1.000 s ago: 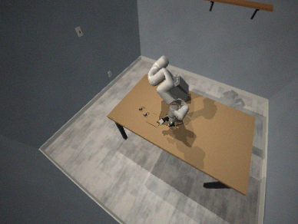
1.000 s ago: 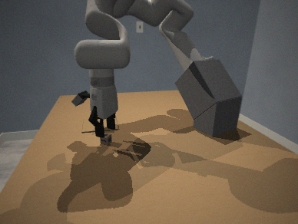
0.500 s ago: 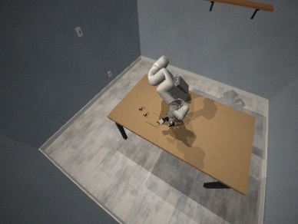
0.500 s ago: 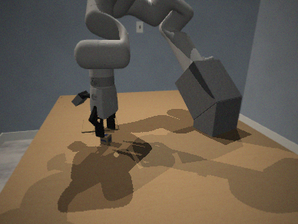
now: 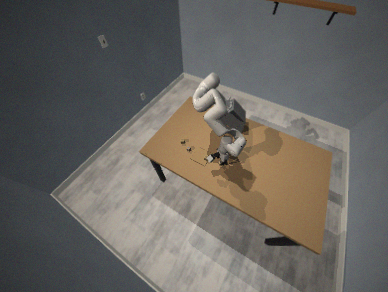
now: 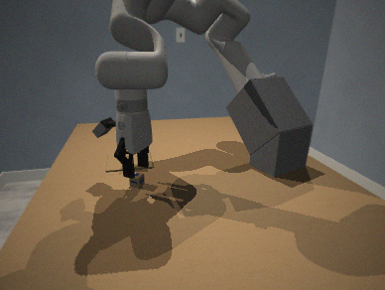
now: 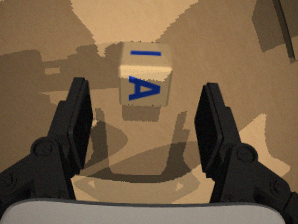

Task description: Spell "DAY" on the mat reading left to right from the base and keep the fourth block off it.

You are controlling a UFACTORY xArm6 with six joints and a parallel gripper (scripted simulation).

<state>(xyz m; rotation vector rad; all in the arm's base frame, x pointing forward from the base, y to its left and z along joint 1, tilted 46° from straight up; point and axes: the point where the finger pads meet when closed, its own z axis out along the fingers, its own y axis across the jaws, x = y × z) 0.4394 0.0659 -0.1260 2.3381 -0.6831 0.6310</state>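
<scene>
A pale block (image 7: 143,72) with a blue A on the face turned to the wrist camera lies on the tan surface; another face shows a blue bar. My gripper (image 7: 145,99) is open just above it, with one finger on each side and neither touching it. In the exterior view the gripper (image 6: 133,166) hangs straight down over the block (image 6: 137,180). In the top view the block (image 5: 209,158) lies beside the gripper (image 5: 221,157). Two more small blocks (image 5: 183,142) (image 5: 189,148) lie to the left; their letters are too small to read. A fourth block is not visible.
Thin dark lines (image 6: 119,170) on the table mark the tan mat's edge by the gripper. The arm's grey base (image 6: 270,126) stands at the back right. The table's near-left edge (image 5: 150,155) is close to the small blocks.
</scene>
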